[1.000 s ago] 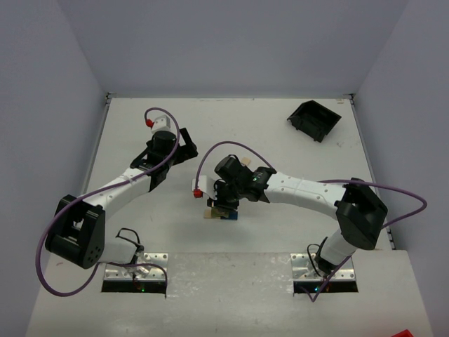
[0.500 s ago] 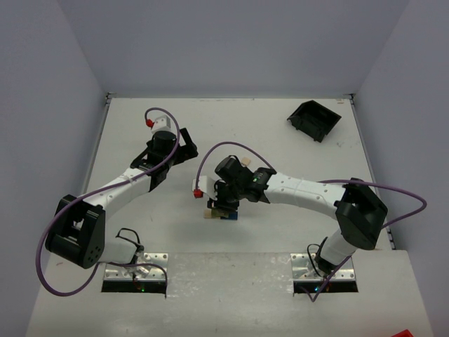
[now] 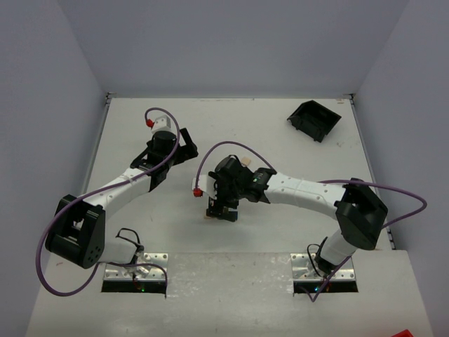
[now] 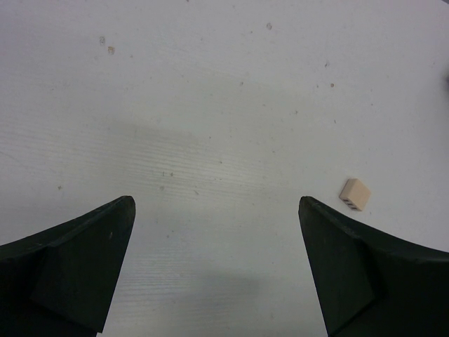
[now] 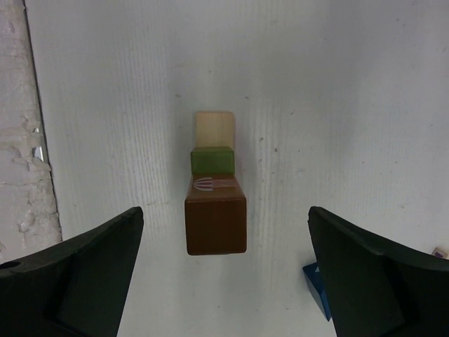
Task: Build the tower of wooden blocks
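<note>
From where I stand, the right arm is plainly the nearer one. Its right claw point(image 5: 224, 214) hangs spread wide and gripping nothing, directly over the wood block tower point(image 5: 214, 184), a short stack of little painted cubes near the front middle of the matt white table point(image 3: 280, 140). In the wrist view a reddish-brown block point(image 5: 216, 228) looms largest, with an olive green block point(image 5: 212, 161) and a pale tan block point(image 5: 215, 128) lined up beyond it. I take that for brown on top, though I can't rule out a row lying flat. That line runs straight away from the wrist, across the closing line of the fingers. A loose dark blue block point(image 5: 313, 277) sits just inside the right-hand finger, off to that side of the stack, so I'd guess a small sideways shift matters next. The left claw point(image 4: 216, 203), also spread and empty, hovers well apart over bare, speckled tabletop, with a small tan wood cube point(image 4: 354, 194) ahead and to its right. Pale walls point(image 3: 231, 42) close three sides, and a black plastic bin point(image 3: 314, 119) sits in the far right corner.
</note>
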Controlling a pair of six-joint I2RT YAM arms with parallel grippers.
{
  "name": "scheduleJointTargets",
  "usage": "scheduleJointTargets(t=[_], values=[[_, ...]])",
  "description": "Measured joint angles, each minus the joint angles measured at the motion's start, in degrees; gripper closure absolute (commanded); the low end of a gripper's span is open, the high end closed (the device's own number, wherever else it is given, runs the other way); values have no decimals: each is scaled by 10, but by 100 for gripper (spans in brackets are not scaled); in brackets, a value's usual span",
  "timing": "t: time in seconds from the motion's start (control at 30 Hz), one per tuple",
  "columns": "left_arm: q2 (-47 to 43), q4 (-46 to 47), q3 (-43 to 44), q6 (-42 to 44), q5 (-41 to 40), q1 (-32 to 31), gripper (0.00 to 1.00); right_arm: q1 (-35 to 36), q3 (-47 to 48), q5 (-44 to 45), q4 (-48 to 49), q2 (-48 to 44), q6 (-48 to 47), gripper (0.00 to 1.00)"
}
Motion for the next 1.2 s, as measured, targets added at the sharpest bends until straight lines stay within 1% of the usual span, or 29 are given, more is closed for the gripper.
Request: scheduleJointTargets(t=[0.23,0.33,0.43,0.53,0.63,0.7,0.77,0.87,0.97,1.1,1.2], values=[[0,0,0,0,4,0,0,0,0,-10,-8,-36,-7,1],[0,0,0,0,5,0,0,0,-2,-19,-11,-83,-11,1],[-1,0,0,0,5,0,0,0,-12,-22,-3,-150,-7,1],[-1,0,0,0,6,0,0,0,-28,-1,19,-214,4,1],[-1,0,-1,0,7,0,0,-3,-37,58,46,-245,36,1],[-2,0,-2,0,8,0,0,-17,-39,100,57,-245,68,1],[-2,0,-3,0,9,0,0,-46,-39,133,59,-235,111,1],[-2,1,-3,0,9,0,0,-119,-40,156,59,-211,189,1],[-2,1,-4,0,11,0,0,-176,-40,171,59,-177,240,1],[-2,3,-4,0,16,0,0,-193,-35,159,61,-114,253,1],[-1,5,-4,0,17,0,0,-203,-8,130,58,-51,246,1]])
